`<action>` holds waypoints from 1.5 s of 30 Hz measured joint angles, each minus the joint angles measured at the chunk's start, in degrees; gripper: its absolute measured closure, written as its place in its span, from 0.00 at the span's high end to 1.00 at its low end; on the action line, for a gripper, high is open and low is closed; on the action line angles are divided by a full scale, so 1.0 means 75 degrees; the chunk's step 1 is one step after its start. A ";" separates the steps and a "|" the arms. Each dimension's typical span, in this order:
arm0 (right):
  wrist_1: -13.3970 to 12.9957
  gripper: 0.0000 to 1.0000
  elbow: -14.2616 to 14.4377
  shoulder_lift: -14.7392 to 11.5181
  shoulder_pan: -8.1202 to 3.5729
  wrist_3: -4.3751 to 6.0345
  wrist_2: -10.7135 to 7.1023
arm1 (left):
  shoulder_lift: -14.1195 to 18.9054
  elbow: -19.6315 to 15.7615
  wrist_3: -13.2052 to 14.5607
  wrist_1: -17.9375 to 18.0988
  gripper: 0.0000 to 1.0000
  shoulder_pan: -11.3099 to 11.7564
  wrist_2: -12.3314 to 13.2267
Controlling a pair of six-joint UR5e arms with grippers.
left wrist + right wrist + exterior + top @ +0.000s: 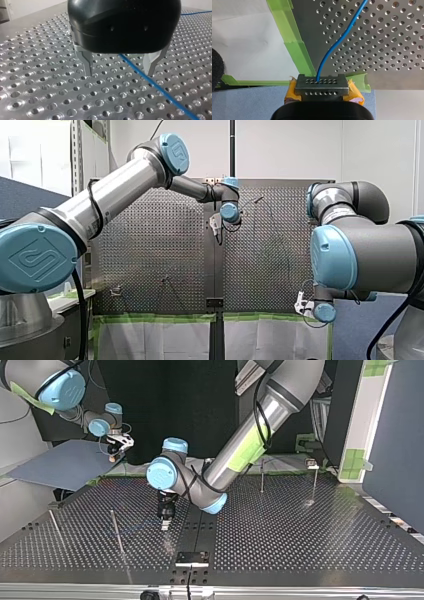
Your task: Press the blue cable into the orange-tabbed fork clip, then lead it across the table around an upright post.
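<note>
**Two grippers, one blue cable [155, 85]: left released, right clenched**

Left wrist view:
- The metal fingers [87, 62] of my left gripper [120, 71] are spread wide and hold nothing.
- The tips sit low over the perforated table [37, 82]. Can't tell if they touch it.
- The cable lies flat on the table and runs between the two fingers, nearer one than the other, touching neither.
- The black gripper body hangs above the fingers.

Right wrist view:
- My right gripper [322, 87] is clenched on the cable's end.
- Yellow pads [290, 91] show on either side of the grey, hole-dotted finger block.
- From the fingers the cable bends and runs out over the table.
- This gripper sits off the table, just past its edge, which is lined with green tape [295, 50].
- A blue-grey board [249, 102] lies beside the table there.

Top view:
- My left arm is over the table's middle, gripper pointing straight down.
- A thin upright post [116, 532] stands on the table near that gripper.
- Can't tell whether the cable touches the post.
</note>
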 joint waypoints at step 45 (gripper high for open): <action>0.0059 0.00 -0.0014 0.0000 0.0092 -0.0018 -0.0013 | 0.1677 -0.2675 -0.0584 0.0785 1.00 0.0287 0.1009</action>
